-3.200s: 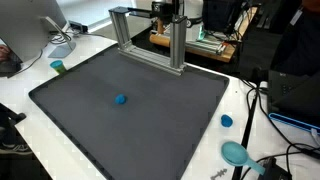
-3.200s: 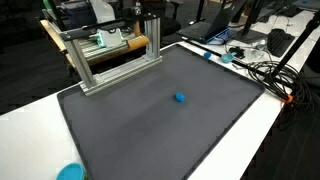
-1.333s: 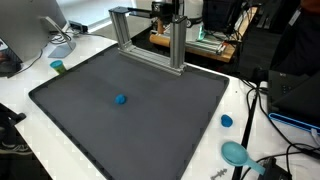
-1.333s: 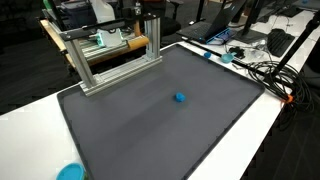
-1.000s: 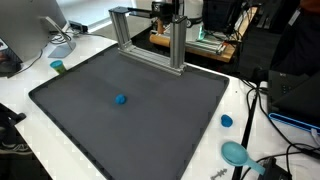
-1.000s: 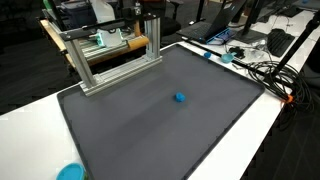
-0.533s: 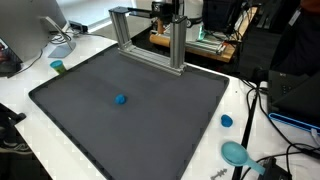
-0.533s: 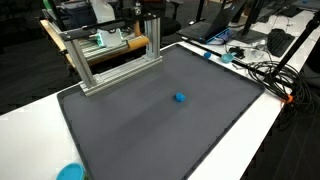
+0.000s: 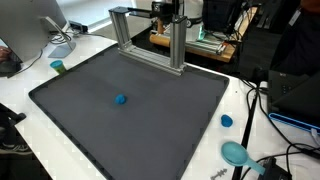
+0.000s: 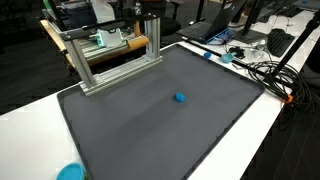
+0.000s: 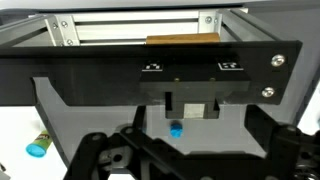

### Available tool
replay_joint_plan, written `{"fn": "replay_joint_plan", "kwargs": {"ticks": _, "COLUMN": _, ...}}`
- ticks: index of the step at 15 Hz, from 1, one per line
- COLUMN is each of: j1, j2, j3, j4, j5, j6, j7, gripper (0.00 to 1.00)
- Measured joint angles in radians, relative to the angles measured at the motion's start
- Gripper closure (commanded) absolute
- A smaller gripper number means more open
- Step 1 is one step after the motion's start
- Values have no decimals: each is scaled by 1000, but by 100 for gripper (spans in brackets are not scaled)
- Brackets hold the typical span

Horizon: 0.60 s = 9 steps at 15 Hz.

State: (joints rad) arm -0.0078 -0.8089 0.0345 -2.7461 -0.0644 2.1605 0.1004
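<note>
Where the wrist view meets its bottom edge, look for the gripper [image 11: 190, 152]: dark fingers spread wide to lower left and lower right, nothing held between. Just above that gap, at frame centre, a small blue ball [image 11: 175, 129] on a dark grey mat [image 11: 90, 110], apart from the fingers. Across the middle, blocking much of the view, a black plate with screws [image 11: 150, 60]; along the top behind it, an aluminium frame [image 11: 140, 22]. At lower left, a small teal-capped object [image 11: 38, 146], too blurred to name.

Shown only in an exterior view: a blue cap [image 9: 226, 121] and a teal bowl [image 9: 236, 152] on the white table [image 9: 20, 95] at lower right, a green cup [image 9: 58, 67] at left, cables [image 9: 262, 95] at right. Elsewhere in an exterior view, a blue round thing [image 10: 70, 172] cut off by the bottom edge. In both exterior views, ball alone near mat centre. Hard to pick out the gripper there: only dark hardware at top centre, behind the frame's top bar.
</note>
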Motion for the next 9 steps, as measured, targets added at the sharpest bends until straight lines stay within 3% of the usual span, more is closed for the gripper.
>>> {"fn": "replay_joint_plan", "kwargs": {"ticks": 9, "j1": -21, "j2": 51, "j3": 14, "j4": 0, "j5": 12, "j6": 67, "j7": 38, "gripper": 3}}
